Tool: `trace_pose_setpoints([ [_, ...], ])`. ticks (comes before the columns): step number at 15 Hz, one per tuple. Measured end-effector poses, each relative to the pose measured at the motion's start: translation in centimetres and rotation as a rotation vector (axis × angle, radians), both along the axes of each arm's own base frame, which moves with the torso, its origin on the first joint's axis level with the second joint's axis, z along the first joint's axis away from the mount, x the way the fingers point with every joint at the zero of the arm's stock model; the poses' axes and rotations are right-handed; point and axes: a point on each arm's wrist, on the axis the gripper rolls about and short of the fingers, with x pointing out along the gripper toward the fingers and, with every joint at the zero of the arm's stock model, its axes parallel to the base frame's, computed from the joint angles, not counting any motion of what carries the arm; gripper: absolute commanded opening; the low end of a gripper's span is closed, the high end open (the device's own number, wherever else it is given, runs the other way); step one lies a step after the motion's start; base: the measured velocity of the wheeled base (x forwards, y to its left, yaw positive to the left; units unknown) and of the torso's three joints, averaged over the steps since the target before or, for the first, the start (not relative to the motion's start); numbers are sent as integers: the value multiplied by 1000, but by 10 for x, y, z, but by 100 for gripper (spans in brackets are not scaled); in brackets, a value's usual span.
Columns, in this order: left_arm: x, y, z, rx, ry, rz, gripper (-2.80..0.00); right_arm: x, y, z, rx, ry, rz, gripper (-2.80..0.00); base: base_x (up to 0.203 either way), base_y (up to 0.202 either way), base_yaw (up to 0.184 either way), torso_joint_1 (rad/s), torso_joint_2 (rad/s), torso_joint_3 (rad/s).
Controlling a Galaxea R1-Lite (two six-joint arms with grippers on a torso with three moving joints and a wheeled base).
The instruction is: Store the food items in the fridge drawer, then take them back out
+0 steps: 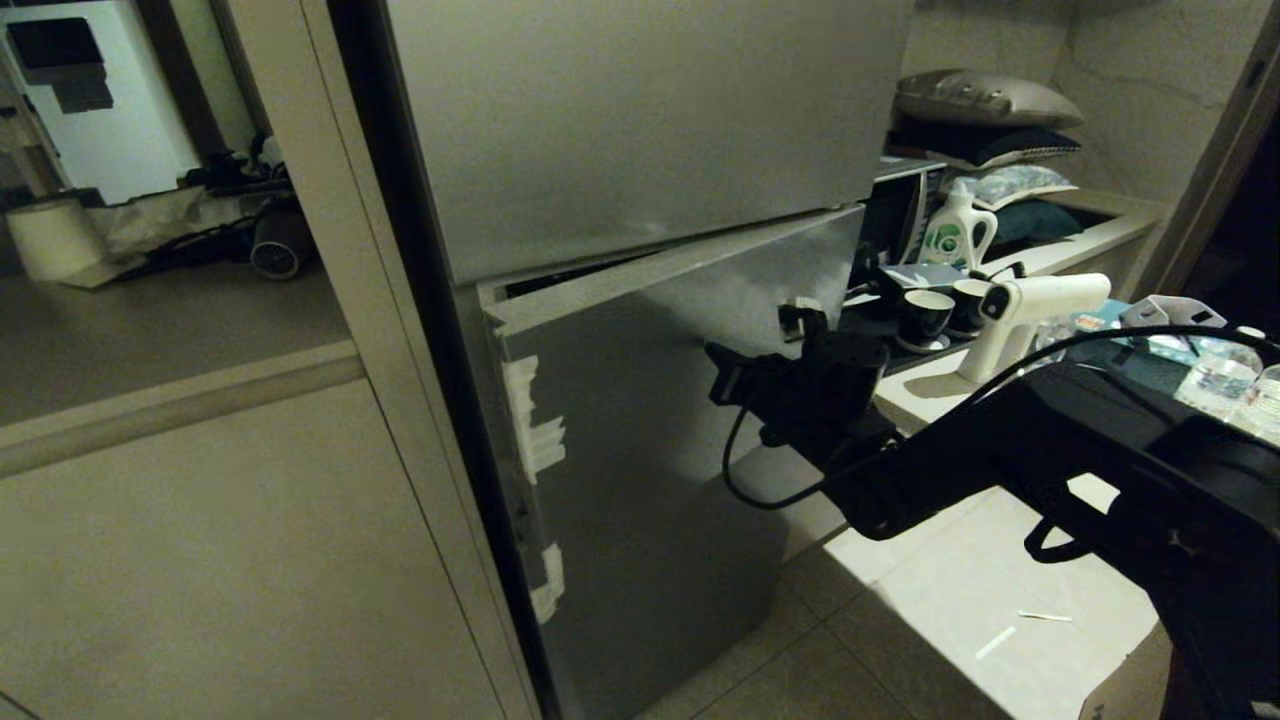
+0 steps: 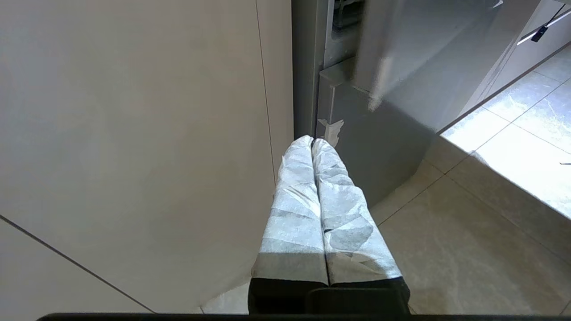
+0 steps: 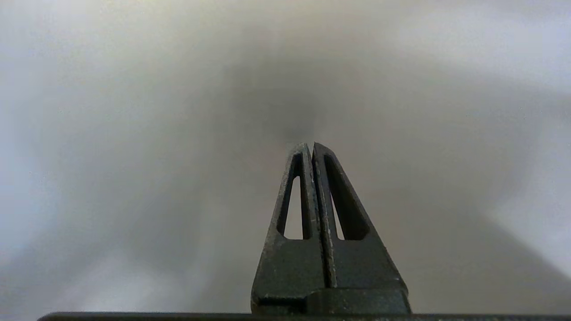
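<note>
right tool (image 3: 312, 145) clenched, nothing between its fingers, held close in front of the fridge drawer (image 1: 680, 420); in the right wrist view only plain grey panel fills the background. in the head view the black right arm (image 1: 1000, 460) reaches in from the right toward that drawer, tool tip hidden behind the wrist block. drawer stands slightly open, dark gap showing along its top edge under the upper fridge door (image 1: 640, 120). whitish tape scraps (image 1: 535, 440) stuck down the drawer's left edge. left tool (image 2: 313, 141) clenched too, fingers wrapped in white paper-like cover, pointing at the foot of the fridge beside a beige cabinet panel (image 2: 134, 133), holding nothing. food items not visible in any view, can't tell where they are. counter (image 1: 920, 390) right of the fridge carries dark cups (image 1: 925, 315), a white spray-gun-like device (image 1: 1030, 310), a detergent bottle (image 1: 955, 230). tiled floor (image 1: 950, 600) below.
</note>
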Motion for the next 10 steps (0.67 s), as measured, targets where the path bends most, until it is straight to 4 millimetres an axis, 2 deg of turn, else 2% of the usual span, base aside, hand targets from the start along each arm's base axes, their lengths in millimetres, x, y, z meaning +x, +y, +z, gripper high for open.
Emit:
trace_pose_setpoints([
  [3, 0, 0, 0, 0, 0, 0, -280, -3, -3, -1, 4, 13, -51, -280, 0, 0, 0, 0, 0, 0],
  [7, 0, 0, 0, 0, 0, 0, -280, -14, -9, 14, 8, 12, -52, -280, 0, 0, 0, 0, 0, 0],
  [10, 0, 0, 0, 0, 0, 0, -280, -21, -12, 16, 3, 22, -52, -280, 0, 0, 0, 0, 0, 0],
])
